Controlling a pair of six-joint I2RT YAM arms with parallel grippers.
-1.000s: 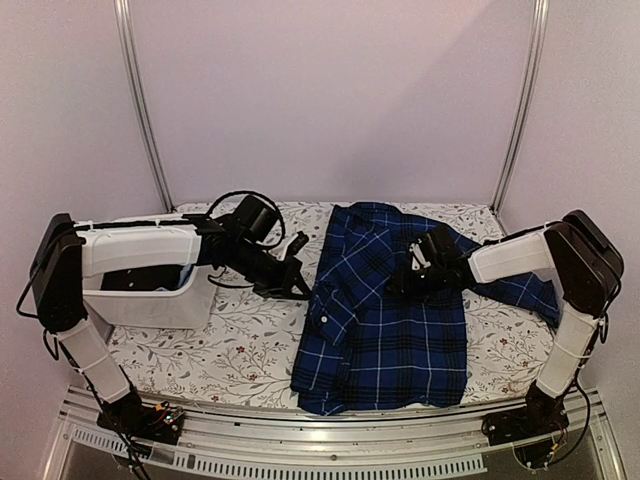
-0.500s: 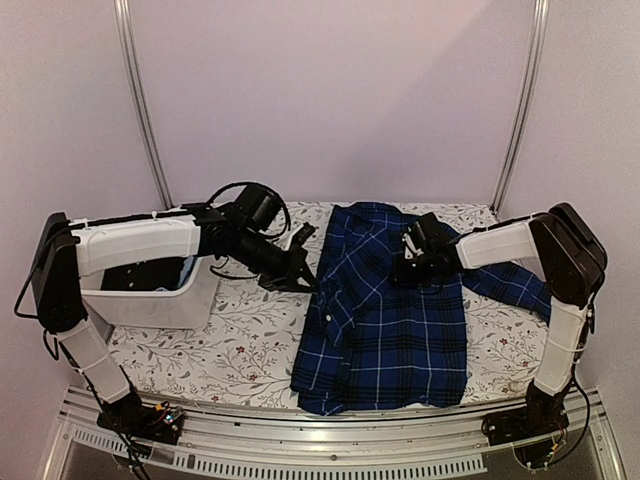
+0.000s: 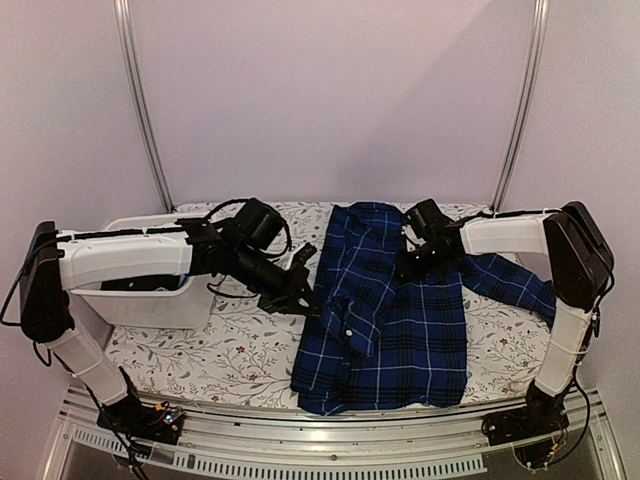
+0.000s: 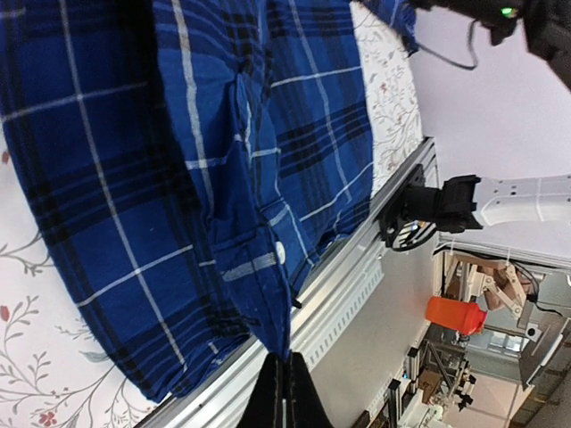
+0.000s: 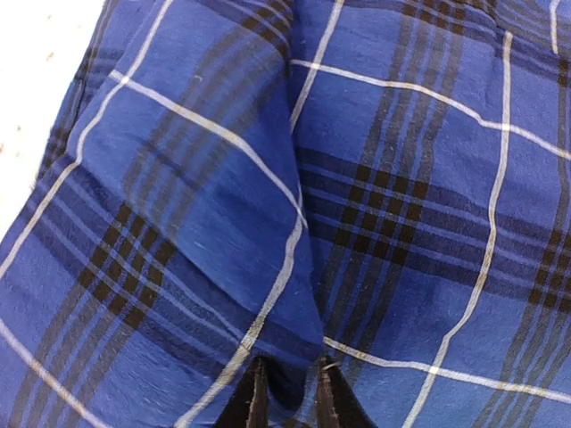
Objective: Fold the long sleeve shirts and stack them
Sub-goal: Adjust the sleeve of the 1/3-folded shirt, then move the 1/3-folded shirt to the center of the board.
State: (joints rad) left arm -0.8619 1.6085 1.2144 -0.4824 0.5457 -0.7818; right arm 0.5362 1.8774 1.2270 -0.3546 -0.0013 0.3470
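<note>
Floral tablecloth (image 3: 240, 350): navy plaid shirt (image 3: 400, 330) is pinched at its edge by the left gripper (image 3: 303, 292), at a crease by the right gripper (image 3: 408, 262); both should be lifted evenly.

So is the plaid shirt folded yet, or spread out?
Mostly spread: the plaid shirt lies opened out on the table, one sleeve out to the right. The left hand and right hand each pinch its cloth.

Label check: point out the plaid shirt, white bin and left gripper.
plaid shirt (image 3: 410, 330): top view, lower body panel.
white bin (image 3: 150, 308): top view, front wall.
left gripper (image 4: 285, 379): left wrist view, closed fingertips.
</note>
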